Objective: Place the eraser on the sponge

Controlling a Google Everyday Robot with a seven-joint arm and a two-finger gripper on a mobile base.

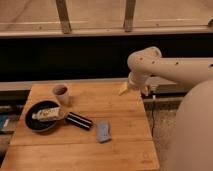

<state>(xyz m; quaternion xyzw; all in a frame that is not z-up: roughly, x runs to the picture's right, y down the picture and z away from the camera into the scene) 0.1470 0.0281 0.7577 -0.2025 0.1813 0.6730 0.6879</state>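
Note:
The eraser (79, 120), a black oblong block with thin pale stripes, lies on the wooden table (120, 150) left of centre. It lies near the right rim of a black pan. Just to its right and a little nearer lies the sponge (103, 131), a flat blue-grey pad; the two are close but apart. My gripper (135, 91) hangs at the end of the white arm above the table's far right edge, well away from both. Its pale fingers stand apart with nothing between them.
A black pan (31, 123) at the table's left holds a whitish-beige oblong thing (46, 113) with dark marks. A white cup (61, 93) stands behind it. A dark wall and a rail run behind the table. The robot's white body fills the right side.

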